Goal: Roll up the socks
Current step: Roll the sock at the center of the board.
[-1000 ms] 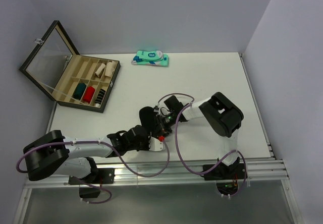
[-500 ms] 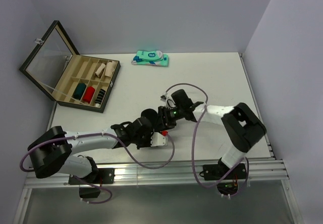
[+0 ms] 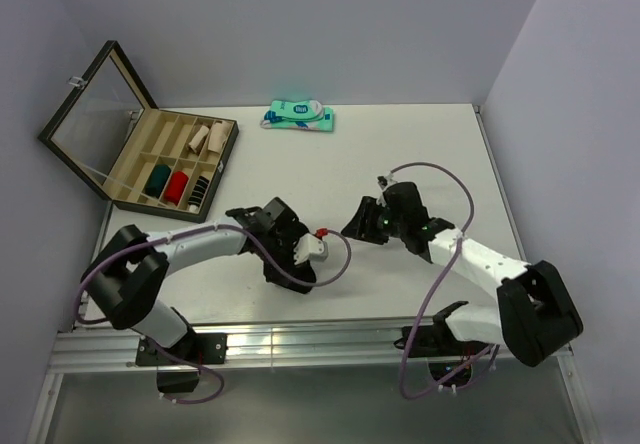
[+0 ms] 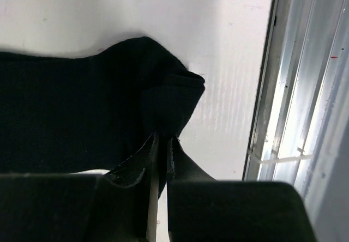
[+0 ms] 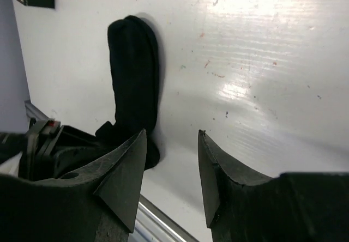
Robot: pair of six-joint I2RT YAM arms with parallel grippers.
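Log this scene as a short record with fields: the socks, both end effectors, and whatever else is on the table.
black sock: lying on the table, one end bunched
left end effector: shut, pinching the sock's bunched end
right end effector: open, empty, apart from the sock
organizer box: lid open, far left
packaged pair: at the far edge, nothing near it

Bright light, table glare, soft shadows

An open divided box holds rolled socks, well apart from a teal packet.
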